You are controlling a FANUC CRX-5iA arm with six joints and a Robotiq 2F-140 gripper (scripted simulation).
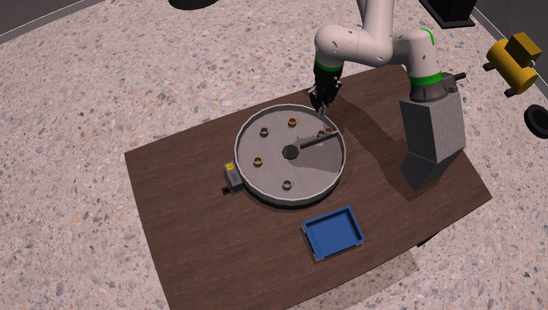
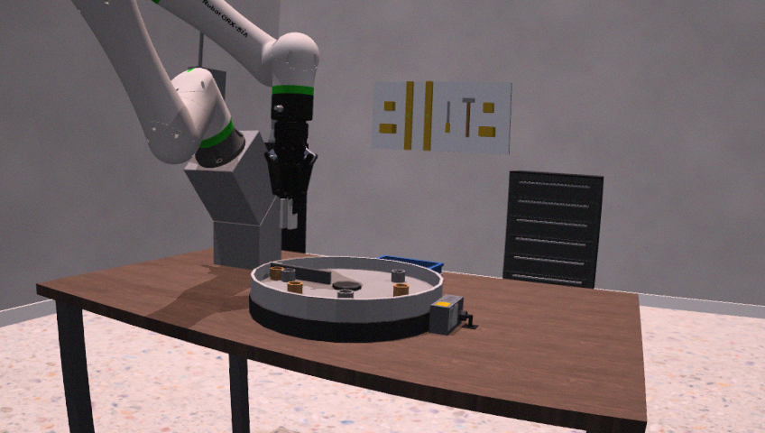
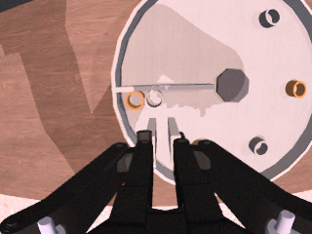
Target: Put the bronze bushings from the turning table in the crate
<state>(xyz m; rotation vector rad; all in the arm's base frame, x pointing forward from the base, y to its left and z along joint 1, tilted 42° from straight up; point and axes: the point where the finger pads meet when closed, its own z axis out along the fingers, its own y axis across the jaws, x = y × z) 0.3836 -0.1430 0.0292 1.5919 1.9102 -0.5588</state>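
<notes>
Top view shows three bronze-coloured ring bushings on the round grey turning table; one bronze bushing sits near the rim, just beside the dark straight bar, with a grey steel bushing right next to it; whether the pair touch, I cannot tell. Another bronze ring and a third bronze ring stand apart, between two more steel rings; a dark octagonal hub marks the centre. Above the rim hangs the black gripper, pointing down, its pale fingers drawn close together, pinching nothing; the shallow blue crate lies on the brown wooden table, apart from the turning table.
</notes>
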